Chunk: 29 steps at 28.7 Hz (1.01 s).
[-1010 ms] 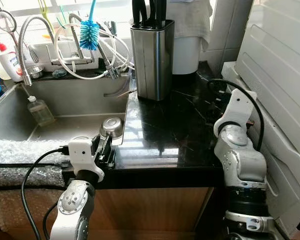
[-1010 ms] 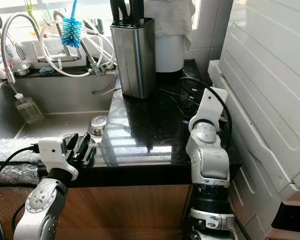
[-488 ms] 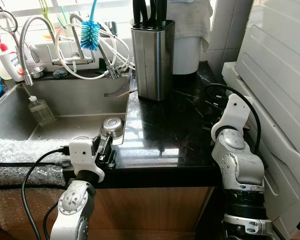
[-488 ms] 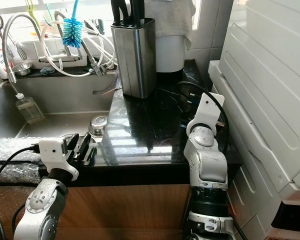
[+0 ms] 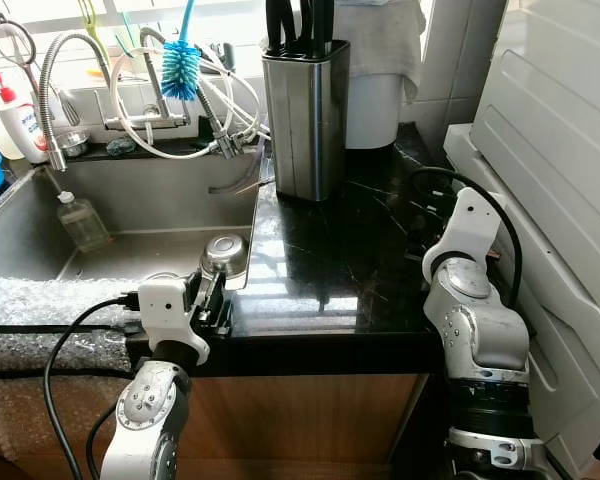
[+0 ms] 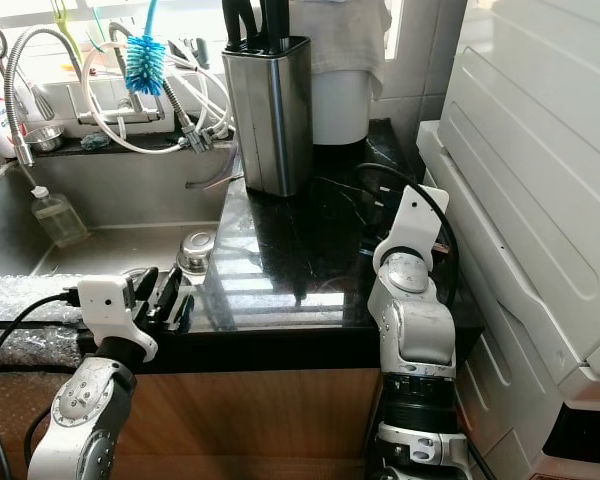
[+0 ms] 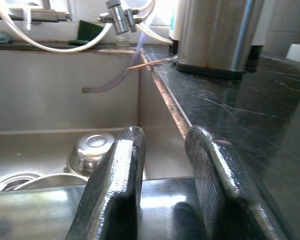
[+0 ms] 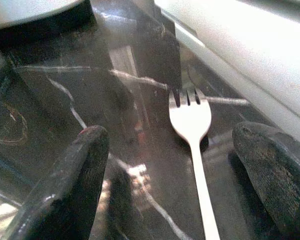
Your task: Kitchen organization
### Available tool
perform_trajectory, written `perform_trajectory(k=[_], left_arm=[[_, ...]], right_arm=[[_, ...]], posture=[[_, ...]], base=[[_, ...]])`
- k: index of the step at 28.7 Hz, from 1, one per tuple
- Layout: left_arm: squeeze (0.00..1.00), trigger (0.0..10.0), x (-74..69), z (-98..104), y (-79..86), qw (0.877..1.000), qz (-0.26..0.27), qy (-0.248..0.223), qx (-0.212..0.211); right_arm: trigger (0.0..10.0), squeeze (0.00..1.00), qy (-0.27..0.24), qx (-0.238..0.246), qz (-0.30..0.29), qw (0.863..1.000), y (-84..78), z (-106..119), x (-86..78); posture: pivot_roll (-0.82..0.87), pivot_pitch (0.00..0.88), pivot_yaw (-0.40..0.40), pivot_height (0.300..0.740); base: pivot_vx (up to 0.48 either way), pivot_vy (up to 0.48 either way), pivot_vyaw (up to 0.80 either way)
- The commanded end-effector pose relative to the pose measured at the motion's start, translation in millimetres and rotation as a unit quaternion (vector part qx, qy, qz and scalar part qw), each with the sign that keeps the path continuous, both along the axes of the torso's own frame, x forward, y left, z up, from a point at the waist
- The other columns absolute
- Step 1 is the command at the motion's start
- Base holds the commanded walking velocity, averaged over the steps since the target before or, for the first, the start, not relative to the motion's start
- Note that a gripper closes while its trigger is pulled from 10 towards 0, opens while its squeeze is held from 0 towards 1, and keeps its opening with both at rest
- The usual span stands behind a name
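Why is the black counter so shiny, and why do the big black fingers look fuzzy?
In the eye views, window light bounces off the polished black counter as bright stripes. In the right wrist view, the right gripper sits so close to the camera that its fingers blur, while the fork looks sharper. In the left wrist view, the left gripper fingers catch glossy highlights.

A shiny silver fork [image 8: 192, 131] lies flat on the black counter [image 8: 55, 95], with its prongs pointing at the white wall.
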<state>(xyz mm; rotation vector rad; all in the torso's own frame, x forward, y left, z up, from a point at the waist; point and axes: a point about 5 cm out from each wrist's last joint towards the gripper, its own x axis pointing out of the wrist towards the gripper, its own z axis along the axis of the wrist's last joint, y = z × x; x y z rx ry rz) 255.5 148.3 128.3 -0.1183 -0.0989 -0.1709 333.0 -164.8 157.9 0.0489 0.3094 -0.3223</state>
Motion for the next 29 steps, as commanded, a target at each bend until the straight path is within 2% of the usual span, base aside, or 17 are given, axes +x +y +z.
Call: perform_trajectory(k=[1,2,3,6,9,17,20,24,29], left_arm=[[0.00,10.0,-3.0,-9.5,-0.8,0.999,-0.008,0.030,-0.008],[0.00,10.0,-2.6,-8.6,-0.1,1.000,-0.005,0.027,-0.010],[0.00,10.0,-2.0,-7.1,1.2,1.000,0.002,0.023,-0.015],[0.00,10.0,0.1,-1.4,7.9,1.000,0.028,0.001,-0.005],[0.00,10.0,5.7,4.3,12.4,0.999,0.043,-0.012,-0.008],[0.00,10.0,5.6,4.4,12.3,0.999,0.041,-0.011,-0.009],[0.00,10.0,5.9,4.0,11.7,0.999,0.040,-0.011,-0.008],[0.00,10.0,6.5,3.6,11.7,0.999,0.039,-0.010,-0.008],[0.00,10.0,6.1,2.7,10.5,0.999,0.036,-0.008,-0.008]], right_arm=[[10.0,0.00,-0.052,-0.041,0.028,0.997,9.9,8.6,-3.5],[10.0,0.00,-0.069,-0.047,0.037,0.996,12.3,11.4,-3.9],[10.0,0.00,-0.108,-0.048,0.052,0.992,16.6,21.4,-2.7],[10.0,0.00,-0.125,-0.050,0.067,0.989,23.6,24.6,-1.8],[10.0,0.00,-0.156,-0.059,0.031,0.986,10.5,42.6,1.3],[10.0,0.00,-0.180,-0.071,0.024,0.981,8.2,50.5,0.8],[10.0,0.00,-0.182,-0.073,0.018,0.980,6.8,51.6,0.8],[10.0,0.00,-0.150,-0.079,-0.017,0.985,-4.1,44.2,-0.8],[10.0,0.00,-0.123,-0.057,-0.017,0.991,-4.3,33.1,-1.5]], posture=[[-0.05,0.000,0.071,0.740],[-0.04,0.000,0.069,0.740],[-0.05,0.000,0.071,0.740],[-0.04,0.000,0.074,0.740],[-0.05,0.000,0.084,0.740],[-0.05,0.000,0.087,0.740],[-0.05,0.000,0.088,0.740],[-0.05,0.000,0.087,0.740],[-0.05,0.000,0.088,0.740]], base=[[0.000,0.000,0.00],[0.000,0.000,0.00],[0.000,0.480,0.00],[0.000,0.000,0.00],[0.000,0.000,0.00],[0.000,0.000,0.00],[0.000,0.000,0.00],[0.000,0.000,0.00],[0.000,0.000,0.00]])
